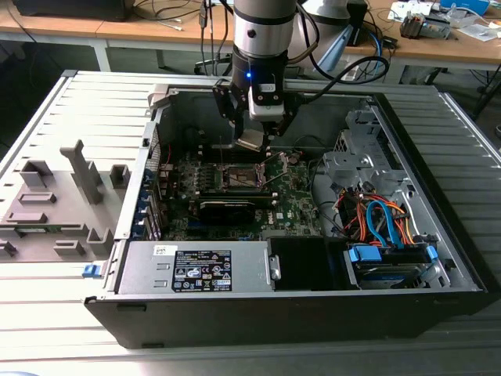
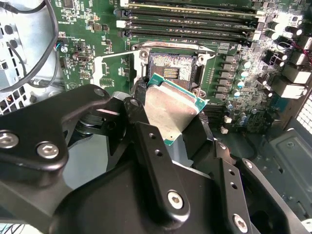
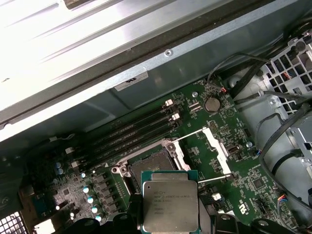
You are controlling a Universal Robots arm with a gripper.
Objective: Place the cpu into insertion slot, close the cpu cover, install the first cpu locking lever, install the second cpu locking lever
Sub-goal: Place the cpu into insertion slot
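one gripper point(image 2: 168, 124) inspected, found clenched on the cpu point(image 2: 171, 108). its black fingers point(image 2: 141, 127) press on opposite edges of the chip, which sits tilted between them with its silvery top towards the second wrist view. in the first wrist view the cpu point(image 3: 169, 207) shows a metal lid with a thin green rim, and dark finger ends flank it on both sides.

the insertion slot point(image 2: 171, 68) lies just beyond the chip. it is uncovered, and its dark centre and contact field show inside a metal rim. in the exterior view the gripper point(image 1: 253, 138) hangs inside the open computer case point(image 1: 438, 258). the cpu point(image 1: 250, 142) at its tips is above the insertion slot point(image 1: 239, 177) and apart from it (no contact seen between the two). thin wire levers point(image 3: 190, 135) angle out from the corners of the insertion slot point(image 3: 148, 165).

past the socket, long black memory slots point(image 3: 139, 127) run side by side on the green circuit board point(image 3: 243, 190), with a coin cell point(image 3: 211, 104) near them. the case's metal wall point(image 3: 146, 63) rises behind.

farther out, blue and orange cables point(image 1: 383, 223) fill the drive bay on the exterior view's right. a grey power supply point(image 1: 196, 266) sits at the case's front edge. a grey fixture point(image 1: 59, 196) stands on the ribbed table point(image 1: 47, 329) on the exterior view's left. wooden benches point(image 1: 470, 47) close the background.
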